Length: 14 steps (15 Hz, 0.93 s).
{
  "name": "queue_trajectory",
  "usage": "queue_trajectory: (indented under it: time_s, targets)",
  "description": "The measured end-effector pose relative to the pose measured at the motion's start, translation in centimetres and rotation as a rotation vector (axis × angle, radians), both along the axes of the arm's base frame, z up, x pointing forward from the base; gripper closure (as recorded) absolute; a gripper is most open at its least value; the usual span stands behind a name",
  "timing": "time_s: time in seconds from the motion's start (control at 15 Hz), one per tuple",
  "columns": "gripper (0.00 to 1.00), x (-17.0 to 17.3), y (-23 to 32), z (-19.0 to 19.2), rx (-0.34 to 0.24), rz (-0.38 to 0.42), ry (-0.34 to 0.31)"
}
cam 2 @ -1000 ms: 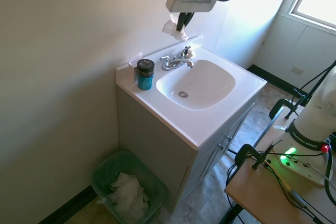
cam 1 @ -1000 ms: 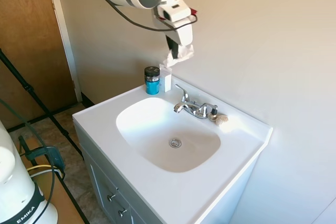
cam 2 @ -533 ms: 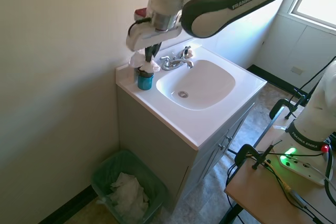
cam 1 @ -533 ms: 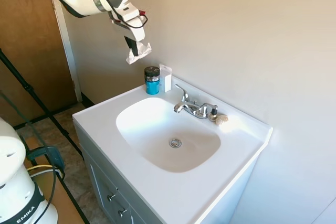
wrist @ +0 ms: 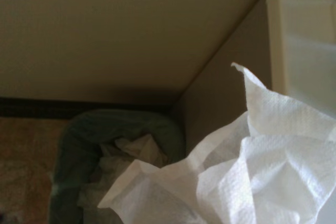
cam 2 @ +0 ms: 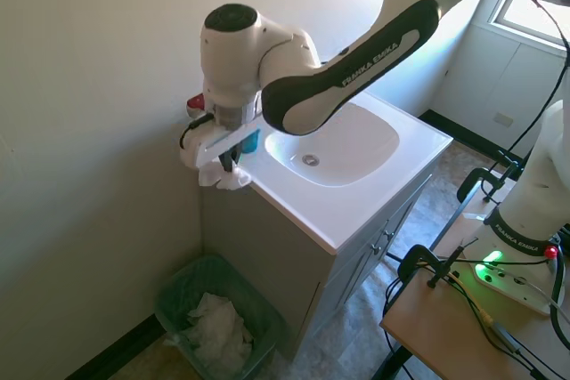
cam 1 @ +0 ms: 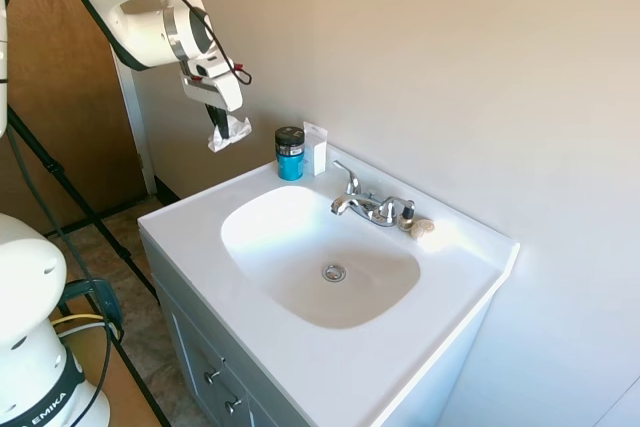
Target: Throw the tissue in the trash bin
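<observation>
Gripping the tissue (cam 2: 224,176), the pincer (cam 2: 226,163) hangs beside the white vanity (cam 2: 356,211), above the trash bin (cam 2: 178,295).

White arm (cam 2: 294,60) w/ black joints, prob. red button

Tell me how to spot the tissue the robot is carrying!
Find the white sink vanity, then look just past its end by the wall, high above the green trash bin on the floor. The tissue is the small crumpled white wad pinched in the tool. The other crumpled paper lies inside the bin; this one hangs in the air.
</observation>
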<state>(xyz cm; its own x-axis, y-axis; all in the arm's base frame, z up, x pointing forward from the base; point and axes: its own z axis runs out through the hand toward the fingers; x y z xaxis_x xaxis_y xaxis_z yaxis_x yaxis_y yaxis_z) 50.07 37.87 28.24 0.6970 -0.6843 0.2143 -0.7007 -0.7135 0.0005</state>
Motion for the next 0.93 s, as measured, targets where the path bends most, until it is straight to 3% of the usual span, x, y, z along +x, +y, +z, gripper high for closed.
queue_trajectory:
  time_s: [0.07,0.13,0.33,0.93]
  targets:
    - [1.0,0.0,0.1,-1.5,-0.014,0.003,0.017]
    - [0.0,0.0,0.2,-2.8,-0.025,0.004,0.032]
    - [0.0,-0.3,0.8,-5.1,-0.042,0.012,0.057]
    - [0.0,-1.4,1.2,-6.1,-0.085,0.048,0.092]
